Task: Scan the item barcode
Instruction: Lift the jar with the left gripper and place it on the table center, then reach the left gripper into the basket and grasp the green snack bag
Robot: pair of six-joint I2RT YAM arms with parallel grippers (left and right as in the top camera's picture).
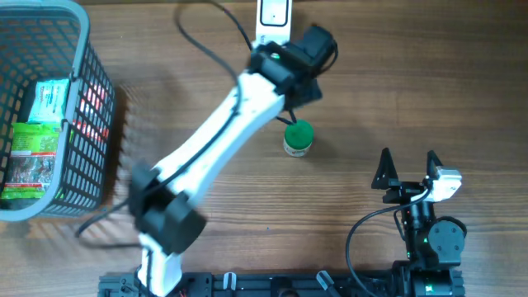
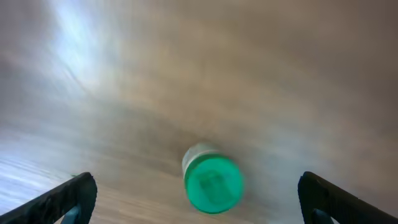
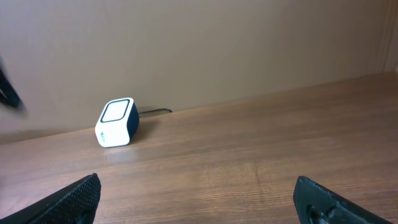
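Worktop (image 1: 396, 74): mesh basket (image 1: 82, 99) holding packets (image 1: 33, 148) at far left. The white scanner (image 1: 272, 15) at the back edge is partly covered by the left arm, which reaches across the middle. Green-capped bottle (image 1: 298, 139) stands upright mid-worktop, free, well below the widely spread fingers of the left gripper (image 2: 198, 193), touching neither. Right gripper (image 1: 408, 169) spread, empty, well apart at right.

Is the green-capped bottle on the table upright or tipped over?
Upright. The bottle shows its round green top facing up in both the overhead and left wrist views, white body beneath it.
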